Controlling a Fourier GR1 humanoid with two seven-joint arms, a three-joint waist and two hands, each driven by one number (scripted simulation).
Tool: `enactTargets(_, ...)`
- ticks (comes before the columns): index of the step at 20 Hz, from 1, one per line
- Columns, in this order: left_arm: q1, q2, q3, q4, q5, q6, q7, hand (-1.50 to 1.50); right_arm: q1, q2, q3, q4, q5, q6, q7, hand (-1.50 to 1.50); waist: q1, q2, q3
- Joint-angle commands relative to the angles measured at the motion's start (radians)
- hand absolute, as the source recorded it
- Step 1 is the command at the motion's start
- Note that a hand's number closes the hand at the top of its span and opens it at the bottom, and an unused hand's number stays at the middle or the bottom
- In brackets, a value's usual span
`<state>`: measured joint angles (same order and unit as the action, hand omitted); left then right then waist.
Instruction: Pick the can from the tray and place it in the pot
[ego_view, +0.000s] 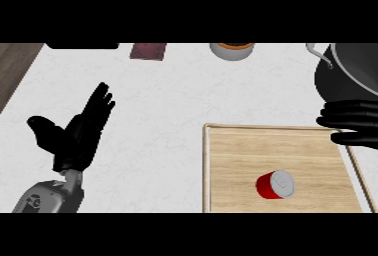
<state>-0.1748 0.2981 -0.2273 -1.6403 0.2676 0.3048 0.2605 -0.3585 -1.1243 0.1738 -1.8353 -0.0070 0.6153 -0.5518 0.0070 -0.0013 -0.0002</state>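
A red can with a silver lid lies on the wooden tray near the tray's lower middle. The dark pot stands at the right edge, beyond the tray's far right corner. My right hand comes in from the right edge over the tray's far right corner, in front of the pot, above and to the right of the can; its fingers are stretched out and hold nothing. My left hand rests open at the left, fingers up, well away from the tray.
Along the far edge of the white counter stand a grey cup with an orange rim, a dark red flat thing and a black object. A strip of wood shows at the far left.
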Motion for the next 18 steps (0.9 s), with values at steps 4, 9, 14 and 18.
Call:
enactTargets(4, 0.0, -0.022, 0.021, 0.012, 0.009, -0.038, -0.001, 0.0, -0.081, 0.053, 0.097, 0.022, 0.093, 0.122, 0.057, -1.5, 0.011, 0.005, -0.001)
enactTargets(9, 0.015, 0.012, 0.074, -0.003, 0.001, -0.062, 0.001, 0.0, -0.029, 0.111, 0.154, -0.063, 0.176, 0.107, 0.161, -1.5, 0.004, 0.003, 0.0)
enactTargets(14, -0.017, -0.032, 0.062, 0.015, -0.033, -0.052, 0.013, 0.0, -0.019, 0.128, 0.18, -0.034, 0.337, 0.116, 0.116, -1.5, -0.003, 0.002, 0.0)
enactTargets(18, 0.021, -0.007, 0.096, -0.026, -0.023, -0.08, 0.052, 0.0, 0.069, 0.153, 0.187, -0.033, 0.462, 0.05, 0.079, -1.5, -0.004, 0.001, 0.0)
